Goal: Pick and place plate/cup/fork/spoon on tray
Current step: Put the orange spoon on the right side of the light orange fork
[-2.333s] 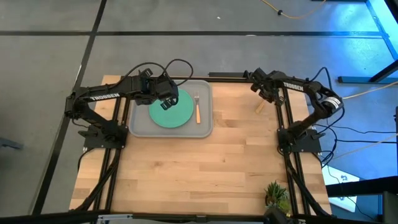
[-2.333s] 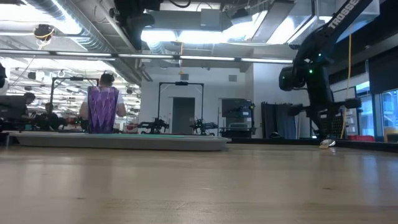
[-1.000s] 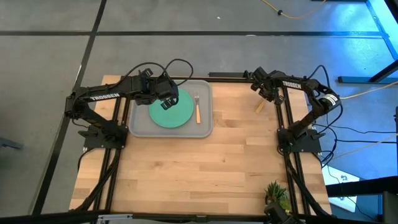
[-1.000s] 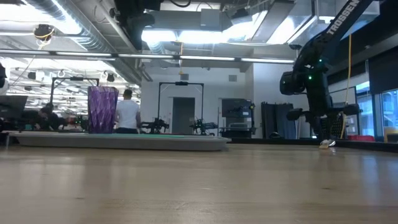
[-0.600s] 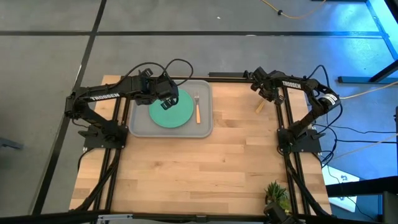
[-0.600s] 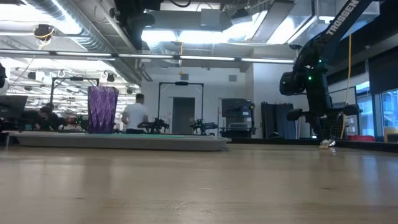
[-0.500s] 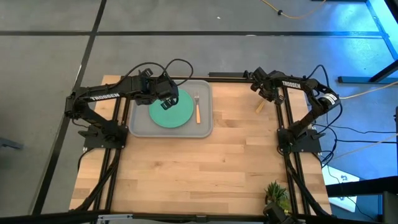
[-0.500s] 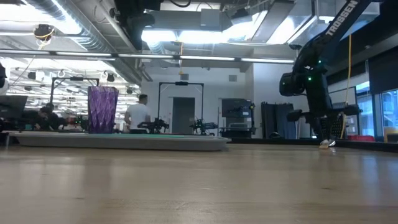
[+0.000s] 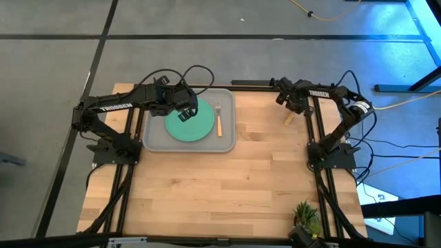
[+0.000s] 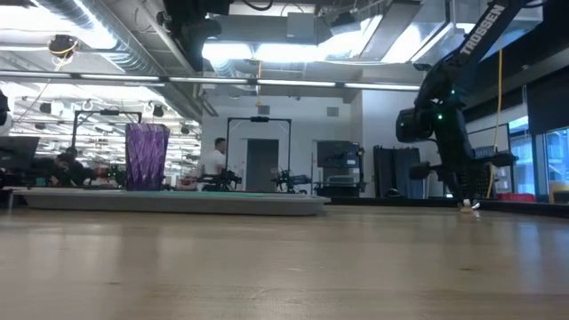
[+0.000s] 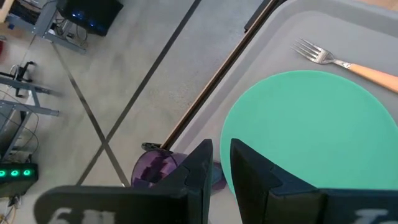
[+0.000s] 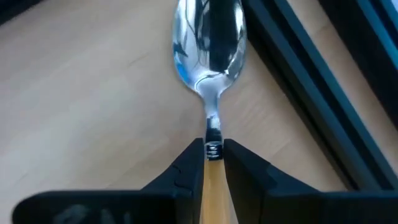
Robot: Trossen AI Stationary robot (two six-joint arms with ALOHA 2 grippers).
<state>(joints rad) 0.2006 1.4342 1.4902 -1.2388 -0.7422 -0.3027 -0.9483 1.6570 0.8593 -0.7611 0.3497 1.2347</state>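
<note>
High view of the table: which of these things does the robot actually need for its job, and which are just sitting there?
Part of the job:
tray
plate
fork
cup
spoon

Just lying about:
potted plant at the table's edge

Teal plate (image 9: 189,125), grey tray (image 9: 155,141), purple cup (image 10: 147,156), orange-handled fork (image 9: 219,120).

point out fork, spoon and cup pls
fork (image 9: 218,118), high view, middle of the orange handle
spoon (image 12: 209,38), right wrist view, silver bowl
cup (image 10: 147,156), low view, purple side wall
</note>
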